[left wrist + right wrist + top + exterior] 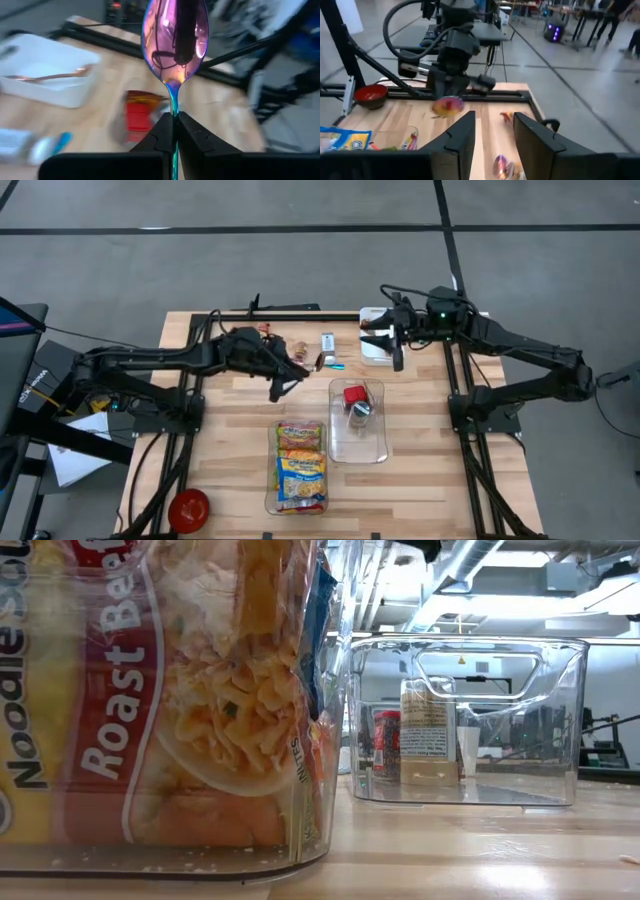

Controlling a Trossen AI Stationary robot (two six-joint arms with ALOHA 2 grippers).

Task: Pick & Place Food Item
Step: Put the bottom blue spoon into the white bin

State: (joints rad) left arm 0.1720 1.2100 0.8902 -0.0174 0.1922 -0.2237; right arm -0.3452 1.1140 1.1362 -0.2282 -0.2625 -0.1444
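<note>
Lab: exposed ceiling ducts [470, 570], workbenches [570, 10]

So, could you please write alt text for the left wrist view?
The left gripper is shut on the handle of an iridescent purple spoon, bowl pointing away from the camera. Beyond it, blurred, lie a wooden table, a white tray and a red packet.

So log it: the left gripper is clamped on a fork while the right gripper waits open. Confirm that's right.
Not a fork: the left wrist view shows the left gripper clamped on a spoon with an iridescent bowl. The right gripper does wait open.
</note>
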